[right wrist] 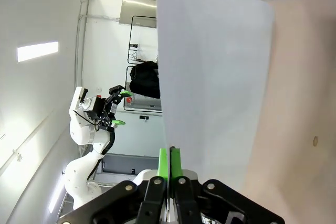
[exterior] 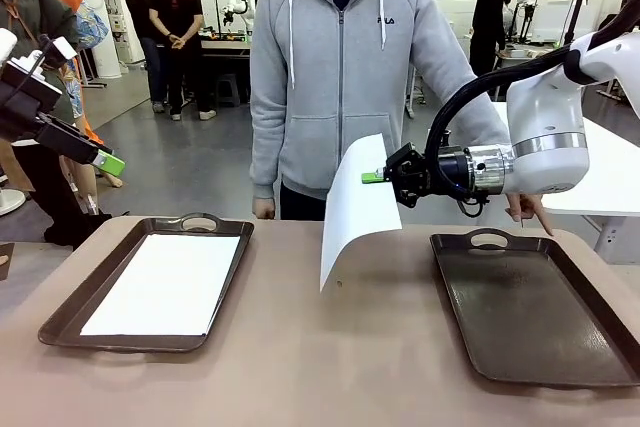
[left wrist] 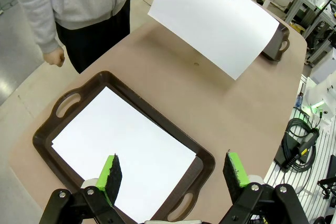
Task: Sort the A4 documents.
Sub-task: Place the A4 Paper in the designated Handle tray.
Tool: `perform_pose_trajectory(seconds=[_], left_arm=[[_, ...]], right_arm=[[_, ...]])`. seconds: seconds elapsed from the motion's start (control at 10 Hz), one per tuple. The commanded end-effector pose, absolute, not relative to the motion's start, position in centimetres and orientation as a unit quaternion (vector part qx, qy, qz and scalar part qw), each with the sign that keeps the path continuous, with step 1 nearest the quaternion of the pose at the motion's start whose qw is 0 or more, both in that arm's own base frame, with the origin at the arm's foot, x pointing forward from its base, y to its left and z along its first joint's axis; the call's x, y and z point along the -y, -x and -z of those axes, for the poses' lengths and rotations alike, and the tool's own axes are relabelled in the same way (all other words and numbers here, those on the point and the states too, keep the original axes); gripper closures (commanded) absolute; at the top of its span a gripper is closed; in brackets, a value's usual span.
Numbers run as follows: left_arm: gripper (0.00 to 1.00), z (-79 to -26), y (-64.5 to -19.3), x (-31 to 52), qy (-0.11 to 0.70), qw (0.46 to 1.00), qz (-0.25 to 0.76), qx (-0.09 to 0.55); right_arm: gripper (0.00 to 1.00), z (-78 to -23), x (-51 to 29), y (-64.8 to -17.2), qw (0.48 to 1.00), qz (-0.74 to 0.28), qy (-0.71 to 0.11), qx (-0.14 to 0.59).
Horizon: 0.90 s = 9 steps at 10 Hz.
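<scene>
One A4 document lies flat in the left brown tray. A second A4 sheet hangs by its upper edge above the middle of the table, with my right gripper shut on it. It curves down and clears the tabletop. The right wrist view has this sheet rising from the closed gripper. My left gripper stands open high over the left tray and its sheet, with nothing between its green pads. From there the held sheet also shows.
An empty brown tray sits at the right. A person in a grey hoodie stands at the far side, one hand pointing down at that tray's far rim. Bare tabletop lies between the trays.
</scene>
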<state>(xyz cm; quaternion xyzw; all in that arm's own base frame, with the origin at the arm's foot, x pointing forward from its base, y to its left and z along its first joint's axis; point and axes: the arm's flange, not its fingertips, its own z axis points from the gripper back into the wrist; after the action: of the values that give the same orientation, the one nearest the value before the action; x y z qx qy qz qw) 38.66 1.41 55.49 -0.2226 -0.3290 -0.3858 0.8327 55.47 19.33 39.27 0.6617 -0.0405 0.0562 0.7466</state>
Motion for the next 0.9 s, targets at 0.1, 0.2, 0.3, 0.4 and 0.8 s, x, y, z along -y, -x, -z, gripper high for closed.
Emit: perform_pose_trajectory(seconds=[0.1, 0.2, 0.3, 0.4, 0.8], left_arm=[[0.0, -55.4, -38.6, -1.4, 0.217, 0.834, 0.388, 0.328], [0.0, -55.4, -38.6, -1.4, 0.217, 0.834, 0.388, 0.328], [0.0, -55.4, -38.6, -1.4, 0.217, 0.834, 0.388, 0.328], [0.0, -55.4, -38.6, -1.4, 0.217, 0.834, 0.388, 0.328], [0.0, -55.4, -38.6, -1.4, 0.217, 0.834, 0.388, 0.328]], right_arm=[[1.0, -39.3, -19.5, -55.5, 0.745, -0.05, -0.663, 0.044], [1.0, -39.3, -19.5, -55.5, 0.745, -0.05, -0.663, 0.044], [0.99, -39.3, -19.3, -55.5, 0.747, -0.056, -0.662, 0.041], [0.99, -39.0, -18.0, -52.2, 0.749, -0.078, -0.658, 0.007], [0.99, -40.8, -8.1, -47.8, 0.758, -0.135, -0.638, -0.023]])
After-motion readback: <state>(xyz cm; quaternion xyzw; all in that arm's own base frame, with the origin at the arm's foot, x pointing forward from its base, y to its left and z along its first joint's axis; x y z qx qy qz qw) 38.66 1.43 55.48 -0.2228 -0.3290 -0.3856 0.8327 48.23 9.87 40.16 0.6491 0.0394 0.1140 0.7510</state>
